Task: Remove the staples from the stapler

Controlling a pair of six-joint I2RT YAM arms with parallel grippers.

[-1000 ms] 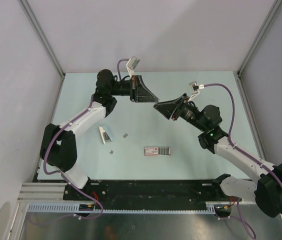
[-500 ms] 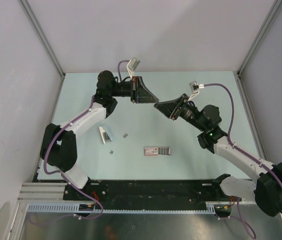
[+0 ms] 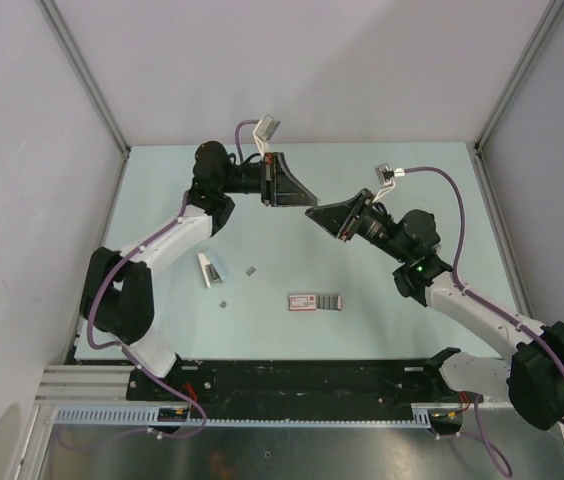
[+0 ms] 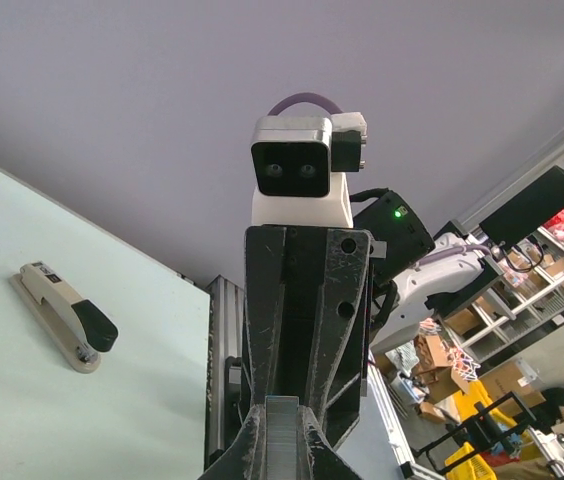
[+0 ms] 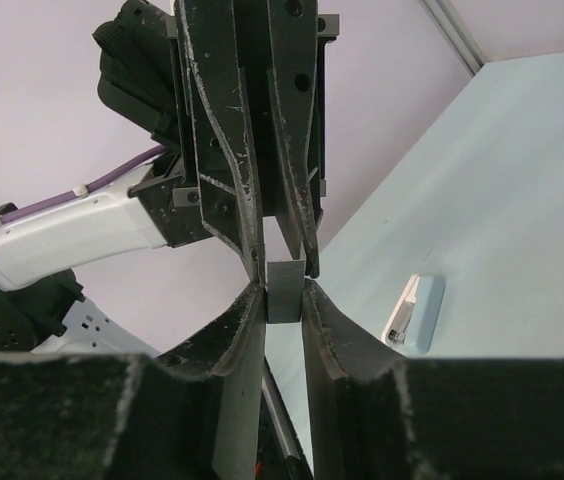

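Observation:
A grey staple strip [image 5: 284, 292] sits between the tips of both grippers, held in the air above the middle of the table. My left gripper [image 3: 309, 203] is shut on one end of it; the strip shows between its fingers in the left wrist view [image 4: 295, 445]. My right gripper [image 3: 313, 213] faces it tip to tip and is closing on the other end. The beige and black stapler [image 4: 67, 315] lies closed on the table; it shows in the left wrist view.
A light-blue and white box-like object [image 3: 209, 270] lies at the left, also in the right wrist view [image 5: 417, 312]. Two small grey bits [image 3: 251, 270] [image 3: 223, 304] lie near it. The pale green table [image 3: 412, 320] is walled at the back and sides.
My right arm has shifted slightly left, bringing its gripper tips closer against the left gripper's tips. The left arm and the things on the table have not moved.

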